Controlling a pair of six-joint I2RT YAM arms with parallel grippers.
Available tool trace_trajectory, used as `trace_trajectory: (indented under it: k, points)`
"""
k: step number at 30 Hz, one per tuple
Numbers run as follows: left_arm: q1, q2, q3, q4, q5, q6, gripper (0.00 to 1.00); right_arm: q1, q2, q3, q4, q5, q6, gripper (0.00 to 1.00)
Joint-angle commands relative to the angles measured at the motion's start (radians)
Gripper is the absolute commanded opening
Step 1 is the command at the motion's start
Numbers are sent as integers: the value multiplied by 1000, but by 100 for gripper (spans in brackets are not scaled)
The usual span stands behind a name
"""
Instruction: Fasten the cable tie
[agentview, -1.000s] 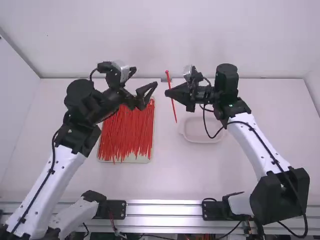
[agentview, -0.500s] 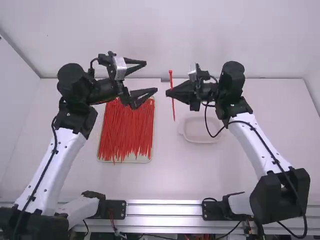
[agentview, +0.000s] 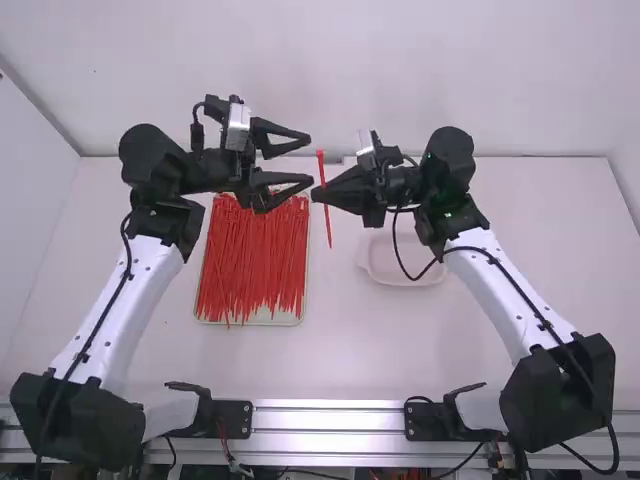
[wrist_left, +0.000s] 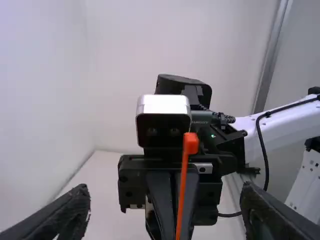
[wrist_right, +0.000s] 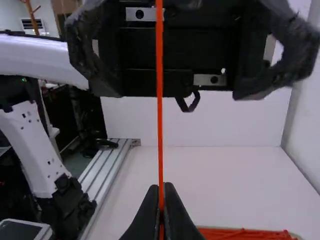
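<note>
Over 1 second the right pincer, clamped on the upright red cable tie, has carried it leftward above the tabletop; the left pincer, jaws apart, has risen to face it. Handover for threading appears imminent.

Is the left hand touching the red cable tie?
Apart. In the left wrist view the cable tie stands between the left hand's wide-open fingers, with a clear gap on each side.
</note>
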Motion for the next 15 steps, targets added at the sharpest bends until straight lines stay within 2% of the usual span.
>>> trace_trajectory:
  k: [1,2,11,12,15]
  points:
    - [-1,6,27,0,33,-45,71,3,-11,-7,5,21,23,0]
    - [-2,8,27,1,33,-50,67,3,-11,-7,1,29,24,0]
    - [-33,8,27,8,2,-31,62,34,-11,-7,6,87,52,0]
    - [-33,8,27,4,-5,-30,57,40,-11,-7,6,86,40,0]
    - [-32,8,27,4,-1,-32,51,40,-11,-7,6,87,41,0]
